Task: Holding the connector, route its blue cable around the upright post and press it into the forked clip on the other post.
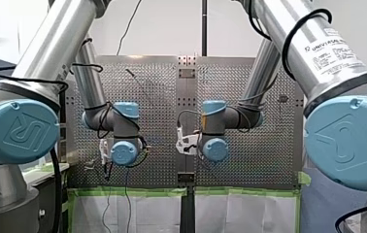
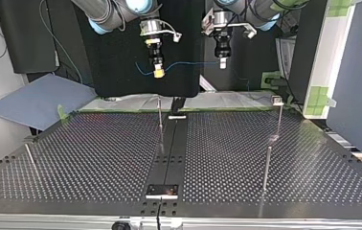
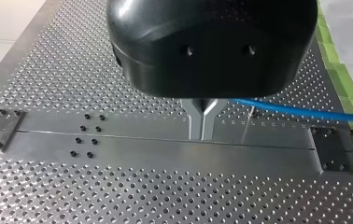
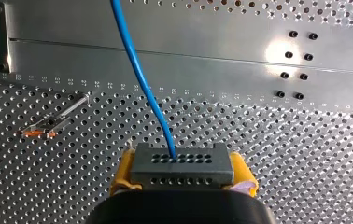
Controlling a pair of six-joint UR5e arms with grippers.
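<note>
Between the yellow pads of my right gripper (image 4: pixel 182 173) sits the grey connector (image 4: pixel 182 162), gripped from both sides. The blue cable (image 4: pixel 142 79) leaves its face and runs ahead over the plate. In the top view it hangs in the air from my right gripper (image 2: pixel 158 73) across to my left gripper (image 2: pixel 222 63). The metal fingers of my left gripper (image 3: pixel 202 127) are shut, with the blue cable (image 3: pixel 296 110) coming out sideways from them. Both grippers hang high above the far edge of the table. A thin upright post (image 2: pixel 160 120) stands below them, and a post topped by the forked clip (image 2: pixel 277 100) stands at the top view's right.
Another plain post (image 2: pixel 266 167) stands nearer the camera at the top view's right, and a leaning rod (image 2: pixel 30 158) at its left. A dark centre strip (image 2: pixel 172 148) with a small plate (image 2: pixel 162 190) runs down the perforated table. Green-taped sheeting lines the far edge.
</note>
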